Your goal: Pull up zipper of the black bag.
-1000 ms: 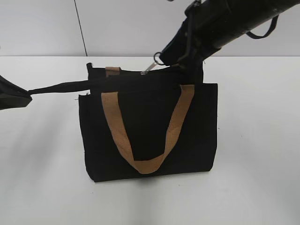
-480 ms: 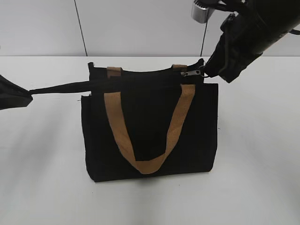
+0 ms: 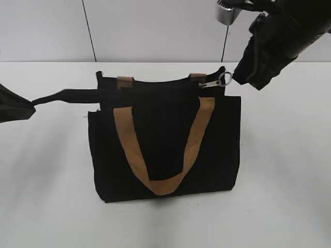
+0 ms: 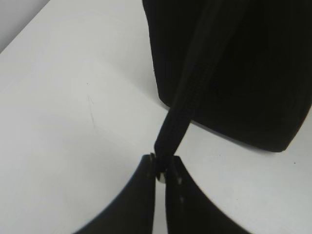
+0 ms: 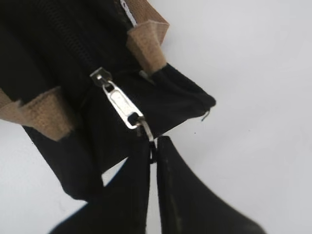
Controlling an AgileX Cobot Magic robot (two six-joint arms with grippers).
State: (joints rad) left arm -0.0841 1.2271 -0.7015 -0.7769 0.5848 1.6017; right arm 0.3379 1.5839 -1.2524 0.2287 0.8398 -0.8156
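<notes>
Two grippers are at opposite ends of one line: the zipper (image 3: 213, 81), a silver slider with a ring pull, sits at the right end of the top of the black bag (image 3: 164, 139), between the tan strap handles (image 3: 161, 144), apparently run nearly to its stop. The right gripper (image 5: 153, 148) is just opening at the ring and letting it go, no longer drawing the pull outward. At the far end the left gripper (image 4: 161, 168) is clamped on the black zip tail (image 4: 178, 122), likely as an anchor holding the bag upright on the white table (image 3: 46, 181).
</notes>
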